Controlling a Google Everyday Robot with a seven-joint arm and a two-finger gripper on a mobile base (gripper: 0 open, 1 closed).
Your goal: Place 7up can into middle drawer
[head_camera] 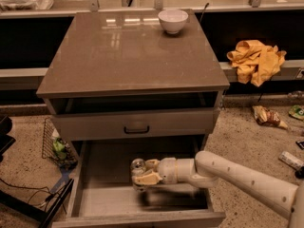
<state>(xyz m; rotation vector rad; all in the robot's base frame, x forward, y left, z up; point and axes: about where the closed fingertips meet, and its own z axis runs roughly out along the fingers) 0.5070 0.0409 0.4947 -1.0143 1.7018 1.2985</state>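
- Camera view looks down from the front onto a low cabinet whose brown counter [118,56] carries a white bowl [173,20] near its back edge.
- Below the counter is a drawer front [190,122] with a dark bar handle. Beneath that, the middle drawer [109,170] is pulled well out toward the viewer, showing a pale flat floor and low side walls.
- A white robot arm [237,175] reaches in from the right. Its end effector [144,172] is over the middle of the drawer floor, inside the walls.
- The end effector is clenched around the 7up can [138,165], with one pale finger [148,177] in front and another behind. Only the silver top and a sliver of the body show (the fingers hide the label).
- Whether the can's base touches the drawer floor cannot be told.
- Handling, as a judgement: the can is probably light, smooth and thin-walled, so it would slip in a loose hold and dent in a hard one. The best hold is across the middle of the round body, upright, with a moderate squeeze, which seems roughly how it is held.
- Set down tilted, it could topple and roll on the flat floor, though the low walls would likely stop it.
- Off to the right, a yellow cloth [256,61] hangs over a ledge, well apart from the drawer.
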